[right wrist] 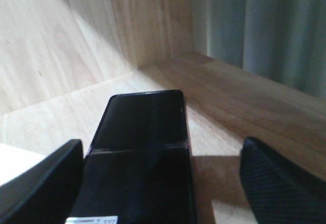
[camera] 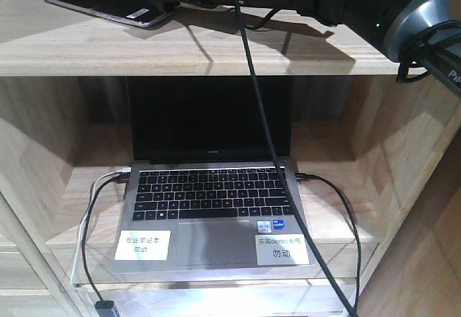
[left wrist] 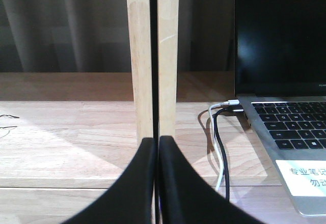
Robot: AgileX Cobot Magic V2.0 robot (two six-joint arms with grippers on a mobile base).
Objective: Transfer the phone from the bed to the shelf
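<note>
So the phone point(camera: 108, 3) is lying flat on the shelf point(camera: 180, 54), upper left of the front view. My right gripper point(right wrist: 163, 178) is spread wide around it, not touching. My left gripper point(left wrist: 157, 183) is pressed together on nothing.

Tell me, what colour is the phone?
Glossy black phone, pinkish edge; clearest in the right wrist view.

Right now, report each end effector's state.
Left end effector: closed, holding nothing.
Right end effector: open, fingers apart either side of the phone lying on the shelf.
</note>
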